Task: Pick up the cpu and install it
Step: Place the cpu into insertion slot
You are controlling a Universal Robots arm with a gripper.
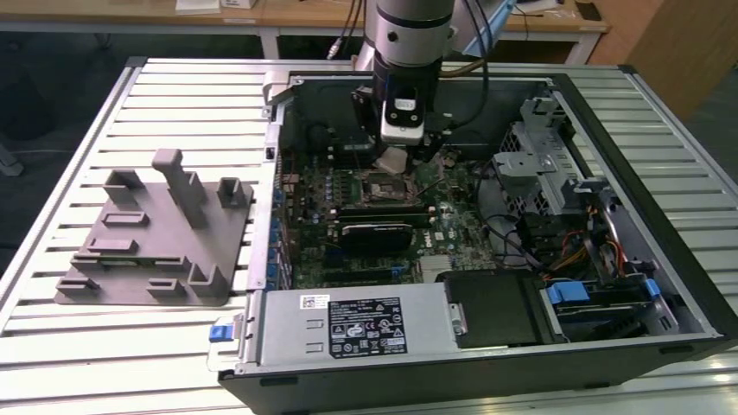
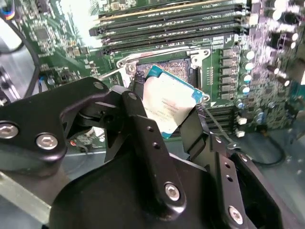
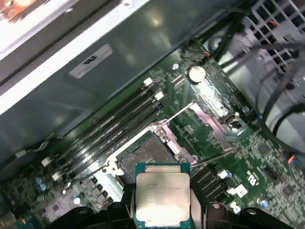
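Observation:
My gripper (image 1: 396,162) hangs inside the open computer case and is shut on the cpu (image 2: 167,106), a flat square chip with a silvery top and a blue-green rim. In the second wrist view, black fingers (image 2: 143,125) clamp two opposite edges of the chip. The cpu (image 3: 162,199) is held a little above the motherboard, just beside the open dark socket (image 3: 145,156) with its metal frame. The socket (image 1: 381,187) lies directly under the gripper in the exterior view. The socket's retaining lever (image 3: 209,160) stands released.
Memory slots (image 3: 114,124) run along one side of the socket. Cables and a drive cage (image 1: 542,164) crowd the case on the exterior view's right. A power supply (image 1: 358,324) sits at the case's near end. A grey plastic fixture (image 1: 150,233) stands on the slatted table (image 1: 173,95).

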